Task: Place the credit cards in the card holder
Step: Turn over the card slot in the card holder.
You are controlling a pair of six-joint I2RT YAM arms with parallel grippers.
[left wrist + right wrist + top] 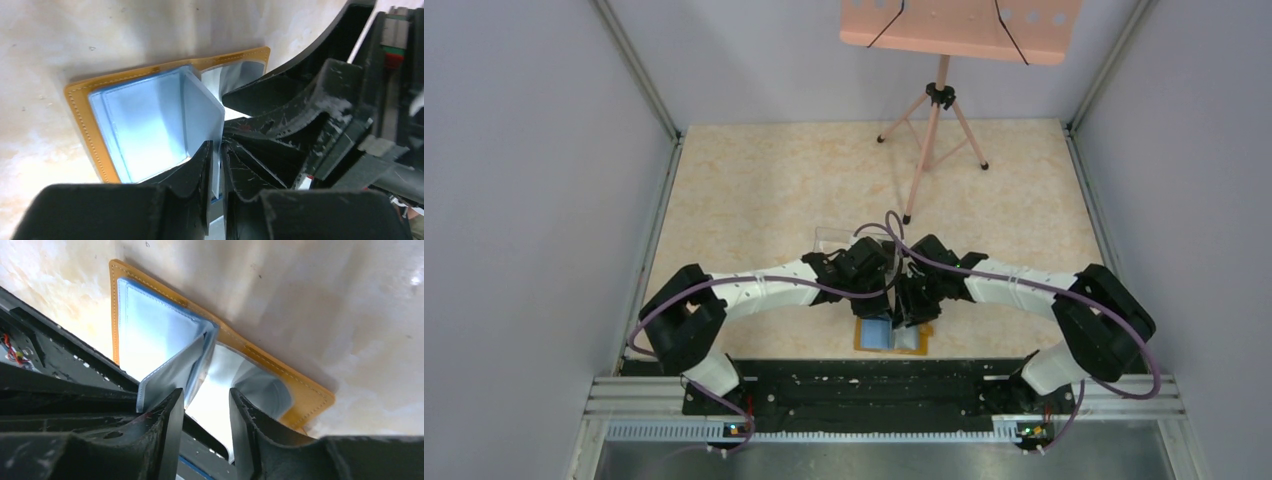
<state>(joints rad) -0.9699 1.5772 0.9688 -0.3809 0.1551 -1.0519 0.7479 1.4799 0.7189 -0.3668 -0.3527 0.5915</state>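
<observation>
The card holder [864, 343] lies open on the table just ahead of the arm bases, an orange-tan wallet [80, 107] with blue-grey pockets [155, 335]. My left gripper [216, 147] is shut on one raised blue-grey pocket flap [202, 112], holding it upright. My right gripper [206, 395] hangs open right above the holder's shiny inner pocket [225, 375], with nothing gripped between its fingers. From above, both grippers [899, 295] meet over the holder and cover only its back part. The credit cards are hidden; I cannot pick one out in any view.
A clear plastic box [832, 240] sits just behind the grippers, partly covered by the left arm. A pink music stand on a tripod [936, 120] stands at the back. The black base rail [874, 385] runs right next to the holder's near edge.
</observation>
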